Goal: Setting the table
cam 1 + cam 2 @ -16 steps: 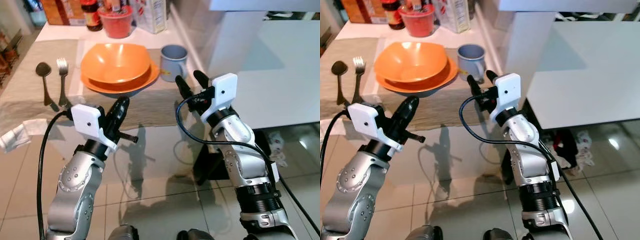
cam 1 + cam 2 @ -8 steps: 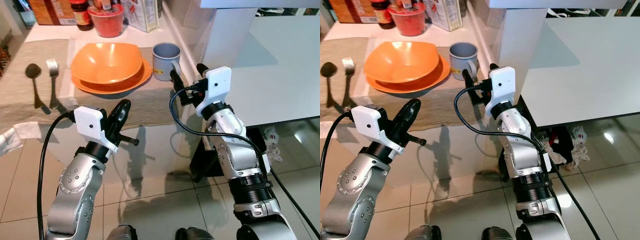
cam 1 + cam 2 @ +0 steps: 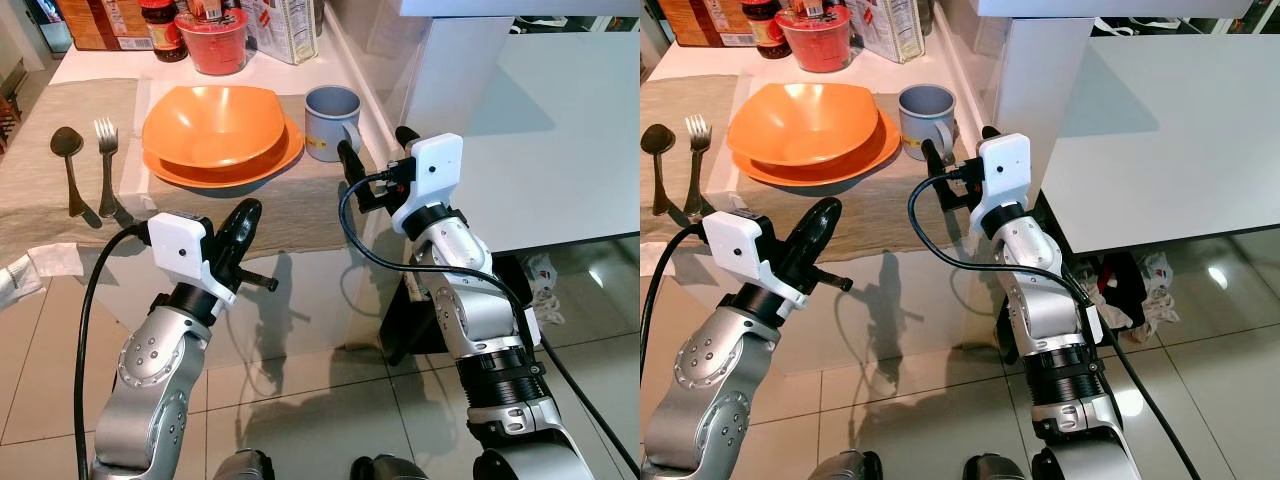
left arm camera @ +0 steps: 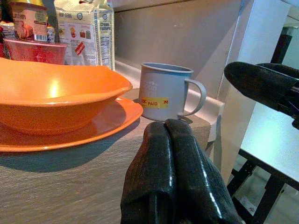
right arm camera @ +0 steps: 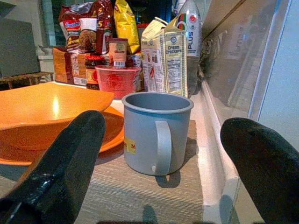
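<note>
While upright, mug (image 3: 331,122) handle faces right tool (image 3: 373,163), fingers apart.

The mug (image 5: 156,132) looked like matt grey enamelled metal with a small paper sticker, while the orange bowl (image 3: 221,124) and the plate (image 3: 190,172) under it were smooth and glossy (plastic or glazed, hard to say which). They sat on a coarse, woven-looking beige cloth mat (image 3: 300,205), beside a fork (image 3: 106,166) and spoon (image 3: 70,165) of dull metal. The floor tiles (image 3: 300,410) were polished enough to mirror, and the left gripper (image 4: 174,173) had shiny black fingers on a brushed silver arm.
</note>
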Available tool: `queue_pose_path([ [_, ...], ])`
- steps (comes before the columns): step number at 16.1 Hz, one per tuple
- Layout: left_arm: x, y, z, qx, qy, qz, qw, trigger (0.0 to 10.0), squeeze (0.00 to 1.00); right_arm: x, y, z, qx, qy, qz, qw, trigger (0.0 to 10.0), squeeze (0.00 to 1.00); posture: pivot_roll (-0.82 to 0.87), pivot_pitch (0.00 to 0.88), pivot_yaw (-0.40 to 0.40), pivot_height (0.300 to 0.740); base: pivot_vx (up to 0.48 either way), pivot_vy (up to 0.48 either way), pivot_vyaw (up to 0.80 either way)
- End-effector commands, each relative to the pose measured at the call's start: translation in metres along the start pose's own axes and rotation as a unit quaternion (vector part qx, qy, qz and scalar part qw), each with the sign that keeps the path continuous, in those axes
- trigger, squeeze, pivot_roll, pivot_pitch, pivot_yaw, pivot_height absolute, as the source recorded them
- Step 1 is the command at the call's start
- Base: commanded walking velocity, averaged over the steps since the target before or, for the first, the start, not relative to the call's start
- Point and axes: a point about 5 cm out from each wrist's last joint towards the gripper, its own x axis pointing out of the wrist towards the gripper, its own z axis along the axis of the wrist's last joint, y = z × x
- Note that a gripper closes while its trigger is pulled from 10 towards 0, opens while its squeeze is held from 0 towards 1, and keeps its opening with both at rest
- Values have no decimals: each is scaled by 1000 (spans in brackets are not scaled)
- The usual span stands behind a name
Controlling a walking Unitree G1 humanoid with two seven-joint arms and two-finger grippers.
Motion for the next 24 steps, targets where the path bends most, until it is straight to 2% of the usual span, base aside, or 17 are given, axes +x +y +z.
queue_pose_path([
  [1, 0, -3, 3, 6, -2, -7, 1000, 10000, 0, 1, -1, 3, -3, -7, -2, 1000, 10000, 1000, -63, 99, -10, 740, 0, 0, 0],
  [2, 0, -3, 3, 6, -2, -7, 1000, 10000, 0, 1, -1, 3, -3, -7, -2, 1000, 10000, 1000, -63, 99, -10, 740, 0, 0, 0],
  [3, 0, -3, 4, 7, -2, -8, 1000, 10000, 0, 5, -2, -2, -12, 5, -17, 1000, 10000, 949, -59, 102, -10, 740, 0, 0, 0],
  [4, -22, -6, 5, 4, 17, 16, 1000, 10000, 0, 32, -4, -13, 14, 43, -16, 999, 10000, 0, -14, 195, -16, 740, 0, 0, 0],
  [6, -33, -2, 5, -5, 23, 46, 999, 10000, 0, 39, -4, -15, 40, 49, -9, 998, 10000, 0, -15, 194, -19, 740, 0, 0, 0],
  [7, -34, 3, 3, -17, 21, 65, 998, 10000, 0, 35, -5, -14, 48, 42, -7, 998, 10000, 0, -18, 193, -21, 740, 0, 0, 0],
  [9, -35, 5, 3, -19, 21, 67, 997, 10000, 0, 31, -5, -15, 50, 39, -3, 998, 10000, 0, -21, 191, -21, 740, 0, 0, 0],
  [12, -34, -1, 6, -21, 22, 62, 998, 10000, 0, 35, -10, -26, 38, 59, -7, 997, 10000, 0, -27, 194, -18, 740, 0, 0, 0],
  [14, -33, -3, 8, -18, 21, 58, 998, 10000, 0, 40, -7, -23, 44, 50, 10, 998, 10000, 0, -23, 201, -18, 740, 0, 0, 0],
  [16, -34, -5, 11, -14, 19, 56, 998, 10000, 0, 52, 9, -9, 42, 23, 68, 996, 10000, 0, -10, 214, -23, 740, 0, 0, 0],
  [18, -35, -6, 13, -13, 18, 56, 998, 10000, 0, 58, 13, -6, 31, 20, 73, 997, 10000, 0, -6, 219, -26, 740, 0, 0, 0],
  [20, -36, -8, 14, -14, 20, 57, 998, 10000, 0, 64, 13, -6, 4, 28, 52, 998, 10000, 0, -3, 223, -28, 740, 0, 0, 0],
  [22, -37, -10, 14, -14, 22, 57, 998, 10000, 0, 67, 13, -4, -2, 30, 43, 999, 0, 0, -1, 226, -29, 740, 0, 0, 0],
  [24, -37, -11, 14, -13, 23, 57, 998, 10000, 0, 70, 15, 0, -5, 26, 39, 999, 0, 0, -1, 226, -35, 740, 0, 0, 0],
])
